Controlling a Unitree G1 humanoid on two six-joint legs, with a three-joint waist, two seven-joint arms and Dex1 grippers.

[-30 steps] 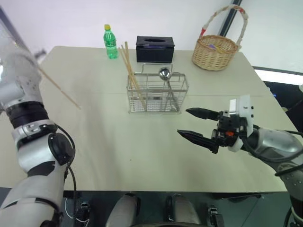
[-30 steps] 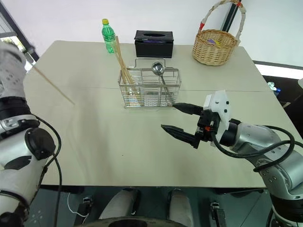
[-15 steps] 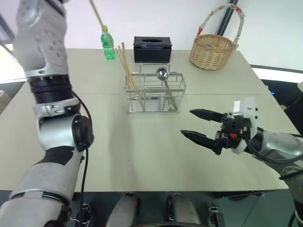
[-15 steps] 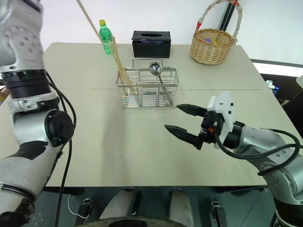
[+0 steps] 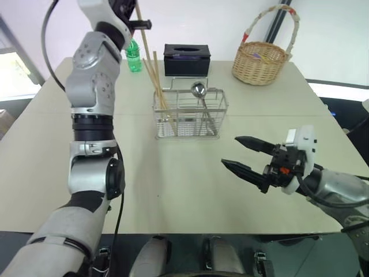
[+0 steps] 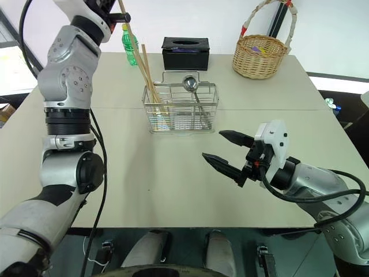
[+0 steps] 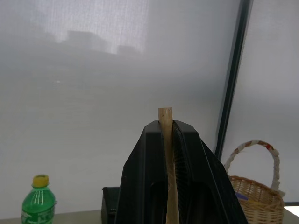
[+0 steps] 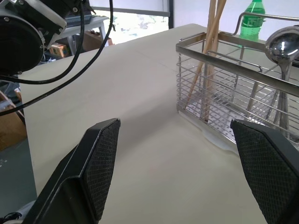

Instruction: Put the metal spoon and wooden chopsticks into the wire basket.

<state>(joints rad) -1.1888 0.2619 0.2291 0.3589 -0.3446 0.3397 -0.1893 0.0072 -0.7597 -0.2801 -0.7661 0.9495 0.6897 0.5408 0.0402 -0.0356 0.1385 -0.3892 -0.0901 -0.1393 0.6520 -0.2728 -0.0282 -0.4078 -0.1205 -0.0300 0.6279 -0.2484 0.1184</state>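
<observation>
No readable writing anywhere (bottle (image 5: 133,57) label illegible). Left gripper (image 7: 167,128) pinches one wooden chopstick (image 5: 142,36) at eleven o'clock of the wire basket (image 5: 190,112); right gripper (image 5: 246,154) gapes empty.

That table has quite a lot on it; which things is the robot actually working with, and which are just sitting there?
Part of the job:
- wire basket
- metal spoon, standing in the basket
- wooden chopsticks in the basket
- one more chopstick, pinched in the left gripper

Just lying about:
- green bottle
- black box
- wicker basket
</observation>
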